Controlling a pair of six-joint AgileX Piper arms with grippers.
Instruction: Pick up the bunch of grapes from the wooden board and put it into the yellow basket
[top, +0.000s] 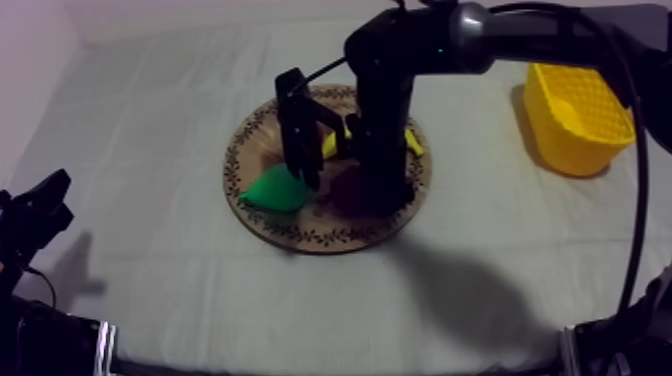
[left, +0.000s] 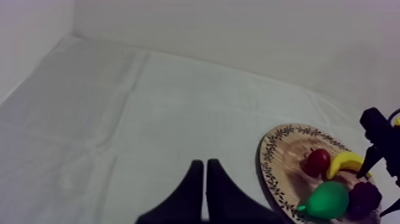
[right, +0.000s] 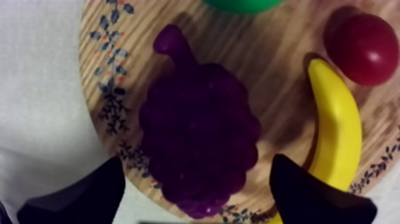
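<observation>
The purple bunch of grapes (right: 199, 131) lies on the round wooden board (right: 268, 77) near its rim. My right gripper (right: 196, 162) hangs open just above it, one finger on each side, not touching. From above, my right gripper (top: 342, 180) stands over the board (top: 290, 225) and hides much of the grapes (top: 347, 192). The yellow basket (top: 578, 118) sits at the far right. My left gripper (left: 205, 179) is shut on nothing and rests low at the table's left (top: 40, 205).
On the board beside the grapes lie a banana (right: 336, 131), a small red fruit (right: 364, 47) and a green pear (top: 275, 190). Bare cloth lies between the board and the basket. A wall runs along the table's back edge.
</observation>
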